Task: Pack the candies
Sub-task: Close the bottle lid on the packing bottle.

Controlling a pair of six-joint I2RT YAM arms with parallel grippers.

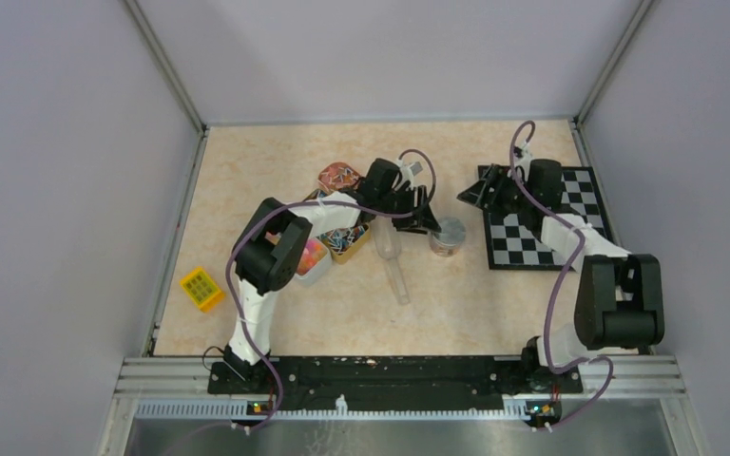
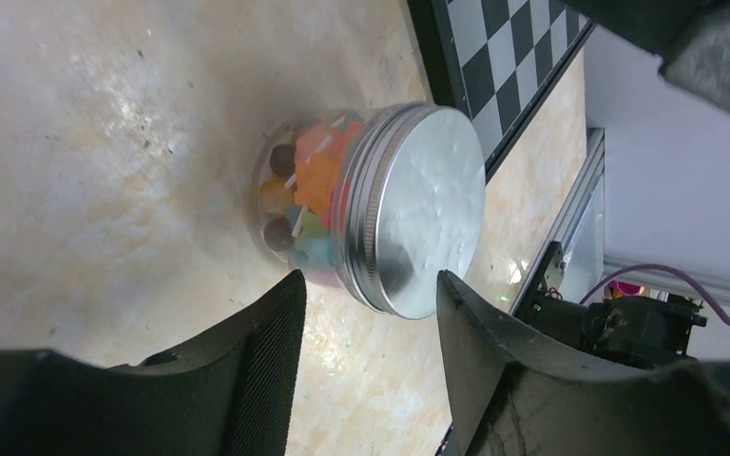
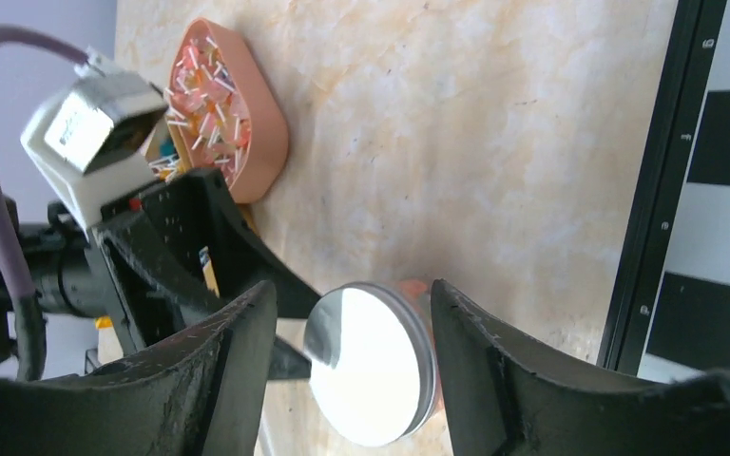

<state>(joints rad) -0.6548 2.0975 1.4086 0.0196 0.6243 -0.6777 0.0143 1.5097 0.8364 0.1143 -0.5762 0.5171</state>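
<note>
A small clear jar with a silver screw lid (image 1: 449, 236) stands on the table, lid on, with coloured sweets inside. My left gripper (image 1: 427, 222) is open and empty, its fingertips just short of the jar (image 2: 418, 209). My right gripper (image 1: 470, 195) is open and empty, above and behind the jar; its lid (image 3: 371, 366) shows between the fingers (image 3: 238, 351). The candies (image 1: 312, 255), a pink and orange mass, lie in a white cup partly hidden by the left arm.
A clear plastic scoop (image 1: 394, 266) lies left of the jar. A peach heart-shaped bowl of small candies on white sticks and a box of mixed bits (image 1: 344, 239) stand at the left. A yellow block (image 1: 201, 288) lies further left. A checkerboard (image 1: 542, 223) lies at the right.
</note>
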